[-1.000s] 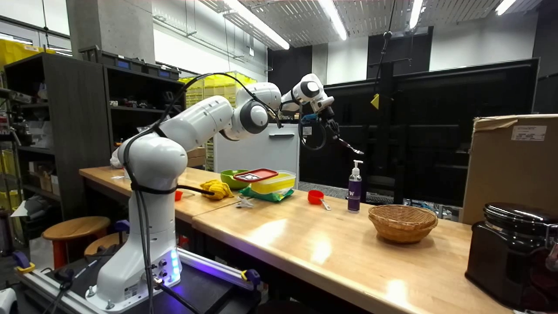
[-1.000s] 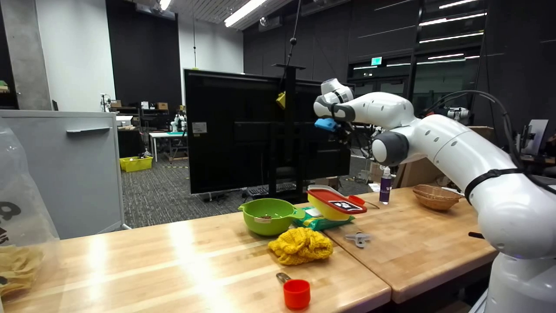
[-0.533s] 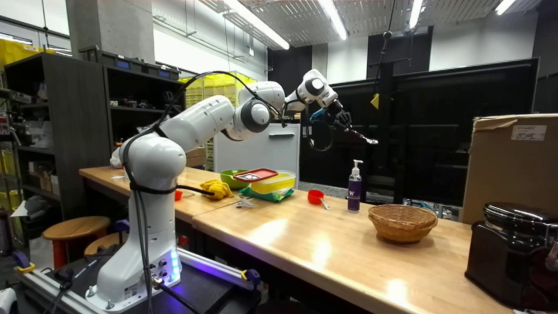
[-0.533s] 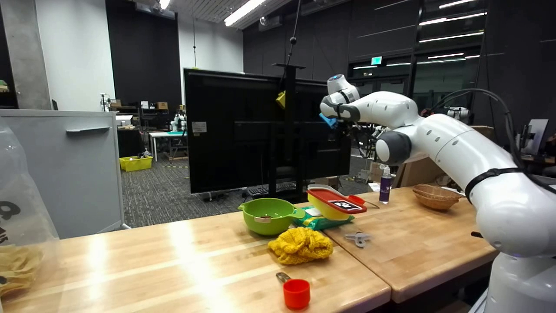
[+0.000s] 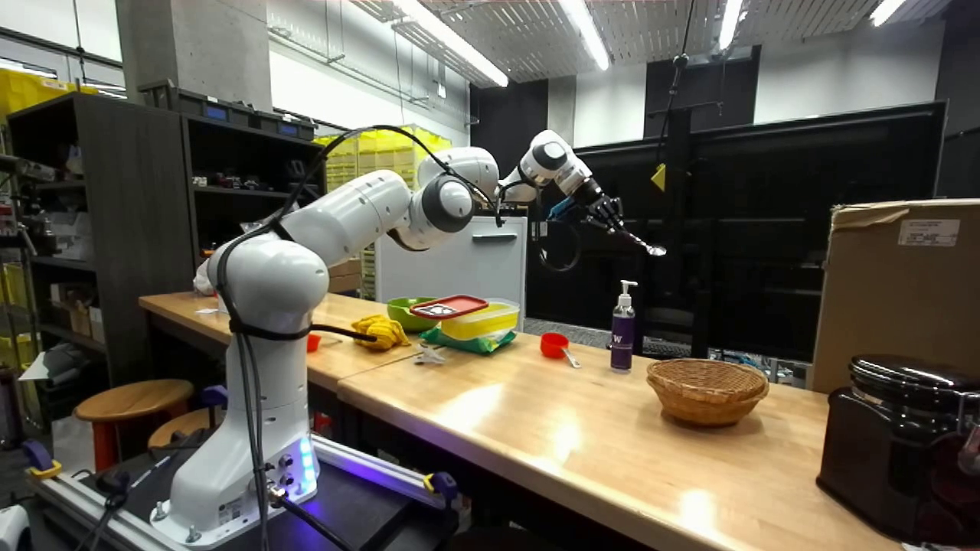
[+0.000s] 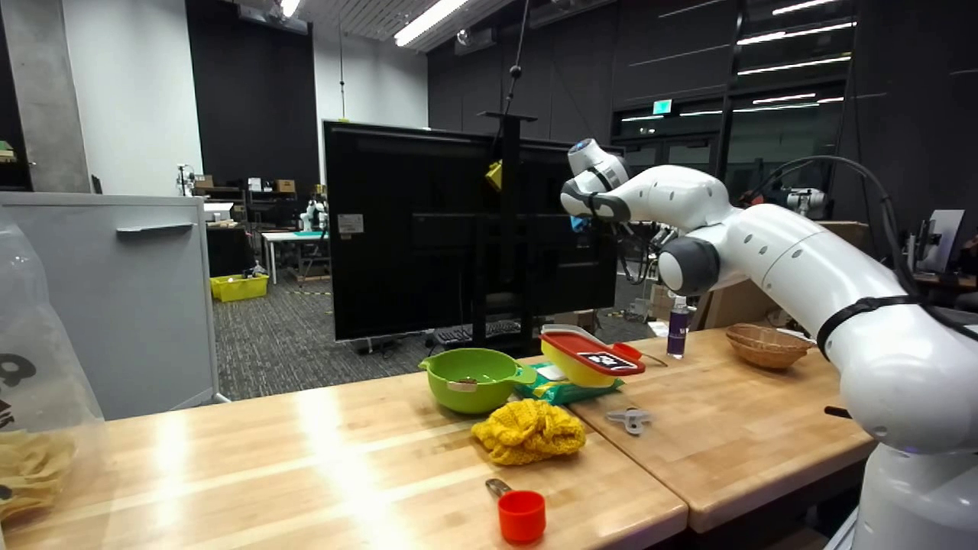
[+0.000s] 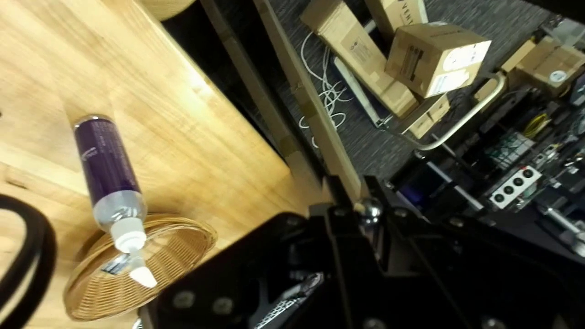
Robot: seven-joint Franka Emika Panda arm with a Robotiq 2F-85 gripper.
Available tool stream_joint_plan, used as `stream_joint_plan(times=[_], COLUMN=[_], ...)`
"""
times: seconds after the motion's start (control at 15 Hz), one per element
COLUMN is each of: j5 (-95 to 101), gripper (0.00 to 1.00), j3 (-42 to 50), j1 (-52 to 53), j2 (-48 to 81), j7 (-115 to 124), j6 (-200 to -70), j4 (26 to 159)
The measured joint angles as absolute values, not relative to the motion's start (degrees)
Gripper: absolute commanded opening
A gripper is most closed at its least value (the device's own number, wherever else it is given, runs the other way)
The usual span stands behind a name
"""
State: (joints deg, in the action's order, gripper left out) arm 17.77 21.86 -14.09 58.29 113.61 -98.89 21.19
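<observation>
Gripper [image 5: 617, 227]: clenched on a spoon-like utensil [image 5: 649, 247]
Utensil: tilted tip-down in midair, well above tabletop [image 5: 628, 436] level
Pump bottle [image 5: 622, 337]: upright, near the wicker basket [image 5: 708, 402]
Tabletop edge [image 7: 210, 93]: diagonal in wrist view, cardboard boxes [image 7: 432, 61] beyond

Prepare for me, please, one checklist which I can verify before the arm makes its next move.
1. Jaws closed on the spoon-like utensil: ok.
2. Grip firm enough against slipping: cannot tell.
3. Gap between the spoon-like utensil and the pump bottle: ok, visible in an exterior view.
4. That pump bottle upright on the table: ok.
5. Red lid closing the yellow container: not ok, it lies askew.
6. Wicker basket empty: cannot tell, the pump bottle partly hides its inside in the wrist view.
</observation>
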Motion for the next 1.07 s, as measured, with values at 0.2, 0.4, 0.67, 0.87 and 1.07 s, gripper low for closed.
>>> stream_joint_plan(times=[0.2, 0.4, 0.67, 0.87, 1.07], j5=[15.3, 11.3, 7.2, 4.9, 2.0], gripper=[0.03, 0.03, 0.03, 0.03, 0.03], j3=[19.4, 16.3, 13.0, 11.0, 9.1], j1=[-13.8, -13.9, -13.9, -14.0, -14.4], j2=[57.8, 57.0, 56.7, 56.8, 57.1], j7=[115.1, 117.7, 123.6, 128.6, 133.4], j6=[-90.8, -83.8, -77.9, -75.0, -72.7], j4=[21.2, 21.2, 21.2, 21.4, 21.4])
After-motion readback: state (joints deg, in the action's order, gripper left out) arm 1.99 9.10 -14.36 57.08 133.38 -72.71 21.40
